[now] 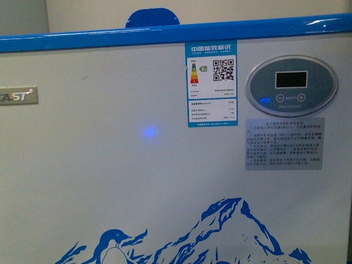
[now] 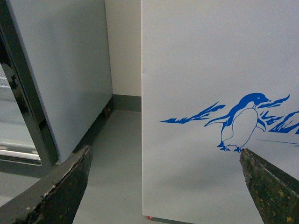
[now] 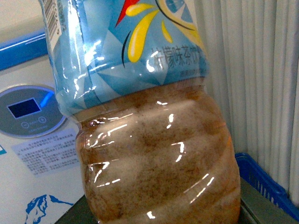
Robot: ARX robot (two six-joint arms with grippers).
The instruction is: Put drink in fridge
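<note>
The fridge fills the front view: a white wall with a blue top rim, an oval grey display and a blue penguin by mountains. Neither arm shows there. In the left wrist view my left gripper is open and empty, its dark fingers spread before the fridge's corner and penguin. In the right wrist view my right gripper is shut on the drink, a clear bottle of brown liquid with a light-blue and yellow label. Its cap is out of view. The fridge's display lies behind it.
A tall grey cabinet stands beside the fridge, with a strip of grey floor between them. A blue basket and a pale curtain lie behind the bottle. A rounded blue object rises behind the fridge's rim.
</note>
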